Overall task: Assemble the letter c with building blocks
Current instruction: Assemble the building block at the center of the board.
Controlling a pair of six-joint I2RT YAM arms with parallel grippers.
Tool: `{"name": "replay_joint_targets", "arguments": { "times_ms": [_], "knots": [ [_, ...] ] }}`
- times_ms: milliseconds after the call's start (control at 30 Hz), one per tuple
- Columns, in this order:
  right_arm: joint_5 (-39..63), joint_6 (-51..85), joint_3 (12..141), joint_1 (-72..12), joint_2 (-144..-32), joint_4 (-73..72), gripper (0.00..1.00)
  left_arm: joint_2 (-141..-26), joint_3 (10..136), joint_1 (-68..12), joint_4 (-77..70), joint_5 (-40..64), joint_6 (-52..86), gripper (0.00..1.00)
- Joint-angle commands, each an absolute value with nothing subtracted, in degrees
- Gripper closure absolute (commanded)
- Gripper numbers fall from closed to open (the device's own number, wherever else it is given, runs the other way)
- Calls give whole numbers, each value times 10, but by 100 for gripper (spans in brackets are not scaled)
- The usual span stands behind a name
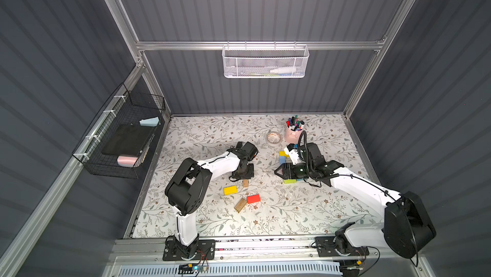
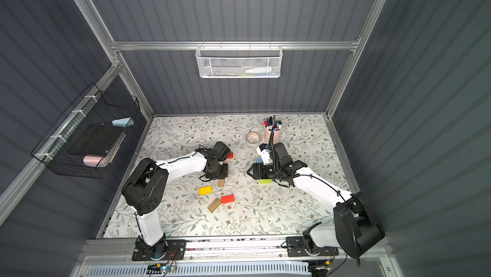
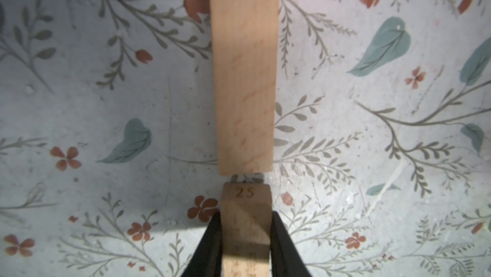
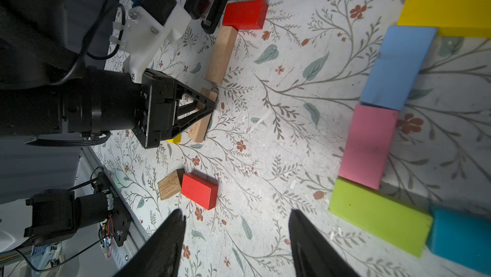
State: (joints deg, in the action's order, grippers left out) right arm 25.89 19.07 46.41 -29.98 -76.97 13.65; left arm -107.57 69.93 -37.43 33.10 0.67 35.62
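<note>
Floral table (image 1: 292,209) fills the lower half of both top views. Near its centre we see the left gripper (image 3: 245,214) clamped on a wood block (image 3: 245,196) marked 25; just right, the right gripper (image 4: 236,213) gapes empty beside the curved row of coloured blocks (image 4: 368,145).

At right, five flat bricks touch in a curved chain: yellow brick (image 4: 449,7) farthest, then light blue brick (image 4: 398,67), pink brick (image 4: 368,145), lime green brick (image 4: 377,225), and teal brick (image 4: 459,235) nearest. At centre, a plain wood brick (image 4: 221,55) and a wood brick marked 25 (image 3: 247,209) line up, narrowly apart, with a far red brick (image 4: 245,14) touching the far end. Nearer lie a loose yellow brick (image 1: 230,190) and a near red brick (image 1: 253,198) touching a dark wood brick (image 1: 240,205).
</note>
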Motion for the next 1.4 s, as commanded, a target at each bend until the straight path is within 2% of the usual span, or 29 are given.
{"name": "replay_joint_targets", "arguments": {
  "times_ms": [0, 1367],
  "knots": [
    [265, 189, 458, -298, -761, 134, 35, -1097, 709, -377, 338, 2, 368, 73],
    [270, 192, 452, -296, -759, 131, 33, -1103, 724, -378, 351, -6, 380, 69]
  ]
}}
